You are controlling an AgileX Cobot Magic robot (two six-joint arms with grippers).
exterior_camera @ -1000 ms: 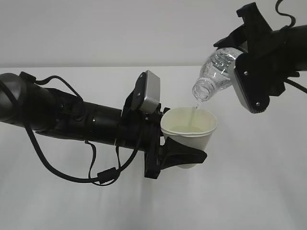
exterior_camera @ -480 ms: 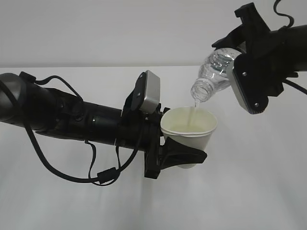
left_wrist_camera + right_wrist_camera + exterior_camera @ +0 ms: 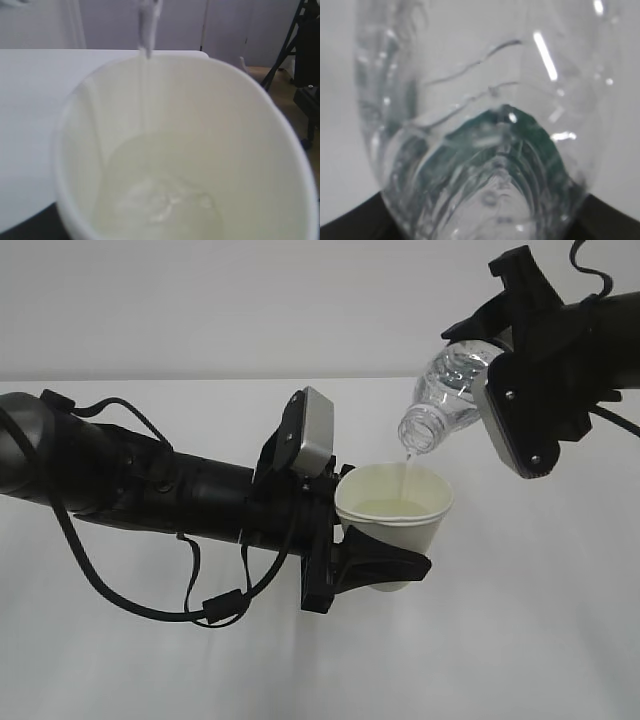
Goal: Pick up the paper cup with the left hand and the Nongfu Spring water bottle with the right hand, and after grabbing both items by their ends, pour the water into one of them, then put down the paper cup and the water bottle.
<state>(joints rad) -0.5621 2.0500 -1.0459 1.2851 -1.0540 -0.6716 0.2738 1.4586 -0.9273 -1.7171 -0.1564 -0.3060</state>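
My left gripper (image 3: 385, 562) grips the white paper cup (image 3: 395, 510), held upright above the table at mid-frame. The cup (image 3: 180, 150) fills the left wrist view, with water pooled at its bottom and a thin stream falling in. Up at the right, my right gripper (image 3: 500, 360) grips the Nongfu Spring water bottle (image 3: 447, 400), tilted mouth-down just over the cup's rim. The clear ribbed bottle (image 3: 485, 130) fills the right wrist view, with a green patch showing through it. The right fingertips are on either side of the bottle.
The white table (image 3: 520, 640) lies below both arms. Black cables (image 3: 150, 590) loop under the left arm. In the left wrist view, a dark stand (image 3: 305, 60) rises past the table's far right edge.
The bottle and cup have stayed in place. Water keeps streaming from the bottle's mouth into the cup.
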